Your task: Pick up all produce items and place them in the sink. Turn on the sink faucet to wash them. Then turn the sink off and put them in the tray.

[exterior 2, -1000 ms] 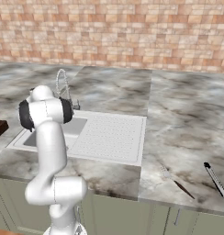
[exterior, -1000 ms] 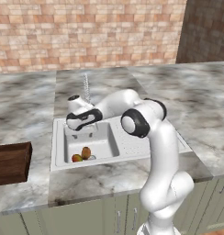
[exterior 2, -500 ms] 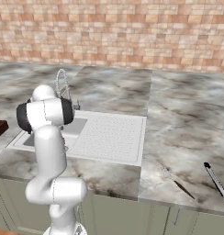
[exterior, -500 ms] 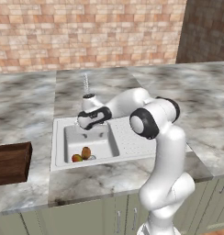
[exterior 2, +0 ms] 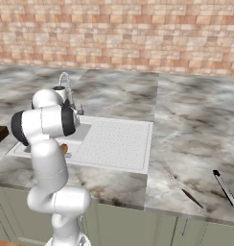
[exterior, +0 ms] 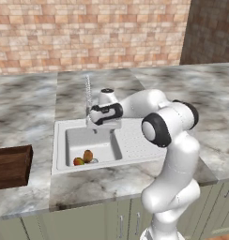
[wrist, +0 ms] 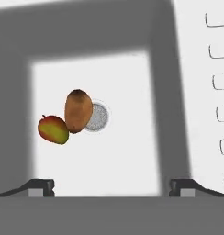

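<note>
Two produce items: one brown oval (wrist: 78, 110), one red-green fruit (wrist: 53, 129). One sink (exterior: 70, 127), one faucet (exterior: 88, 96), one tray (exterior: 12, 165), one knife, one pen (exterior 2: 226, 189).

No text, label, brand, number or sign can be read anywhere in these views.

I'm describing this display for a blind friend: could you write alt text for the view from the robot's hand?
Two pieces of produce lie touching on the white floor of a sink basin: a brown oval partly over the round drain, and a red-and-green fruit beside it. The open tool looks down on them, its two dark tips far apart at the bottom edge, holding nothing.
</note>
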Tool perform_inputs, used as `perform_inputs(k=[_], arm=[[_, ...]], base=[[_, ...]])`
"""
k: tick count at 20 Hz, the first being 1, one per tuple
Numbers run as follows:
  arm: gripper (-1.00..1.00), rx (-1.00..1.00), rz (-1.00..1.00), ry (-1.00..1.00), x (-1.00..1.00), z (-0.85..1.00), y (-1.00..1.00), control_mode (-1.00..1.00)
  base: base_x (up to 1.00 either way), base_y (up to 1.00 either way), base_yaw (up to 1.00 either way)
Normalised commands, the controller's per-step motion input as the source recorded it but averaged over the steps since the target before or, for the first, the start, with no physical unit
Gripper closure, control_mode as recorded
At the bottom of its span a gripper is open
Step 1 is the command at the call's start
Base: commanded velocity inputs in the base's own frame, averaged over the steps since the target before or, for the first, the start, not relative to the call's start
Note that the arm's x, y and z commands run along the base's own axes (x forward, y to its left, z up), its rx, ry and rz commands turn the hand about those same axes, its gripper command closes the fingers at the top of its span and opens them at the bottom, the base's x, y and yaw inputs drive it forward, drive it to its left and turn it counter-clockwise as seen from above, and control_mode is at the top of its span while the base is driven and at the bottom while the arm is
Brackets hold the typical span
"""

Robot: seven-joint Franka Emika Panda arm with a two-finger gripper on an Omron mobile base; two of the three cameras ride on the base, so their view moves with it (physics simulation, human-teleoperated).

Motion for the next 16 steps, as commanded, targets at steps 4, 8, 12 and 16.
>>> perform_inputs(k=[4,8,12,16], arm=[[-1.00,0.08,0.16,-0.10,0.00,0.32,-0.27,-1.00],[-1.00,0.07,0.22,-0.21,0.00,0.27,-0.19,-1.00],[-1.00,0.07,0.25,-0.27,0.00,0.22,-0.14,-1.00],[-1.00,0.09,0.27,-0.26,0.00,0.10,-0.17,-1.00]], base=[[0.00,0.00,0.00],[0.00,0.00,0.00],[0.00,0.00,0.00],[0.00,0.00,0.00]])
